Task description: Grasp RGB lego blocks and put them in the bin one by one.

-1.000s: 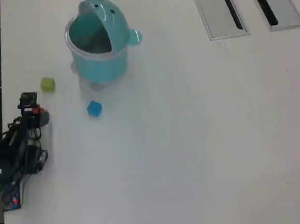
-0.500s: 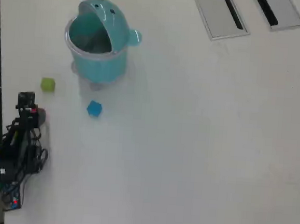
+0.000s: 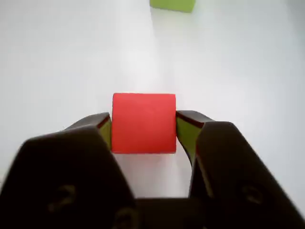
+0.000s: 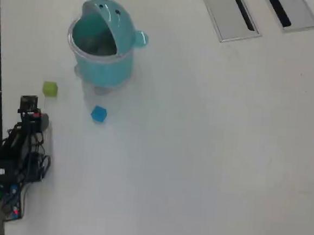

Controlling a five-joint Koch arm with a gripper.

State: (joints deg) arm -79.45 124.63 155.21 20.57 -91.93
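Overhead, the red block (image 3: 144,123) is hidden under the arm; I only see it in the wrist view, clamped between the gripper (image 3: 144,131) jaws, both pads pressed on its sides. The yellow-green block (image 3: 172,5) is cut off at the wrist view's top edge. I count three blocks: red one held, one yellow-green just ahead of the gripper, one blue block (image 4: 98,113) near the bin (image 4: 100,64). One bin, lid flipped up, interior contents hard to make out.

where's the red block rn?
In the wrist view the red block sits between the hand's two fingertips, with the yellow-green block ahead at the top edge. The overhead view doesn't show it clearly.
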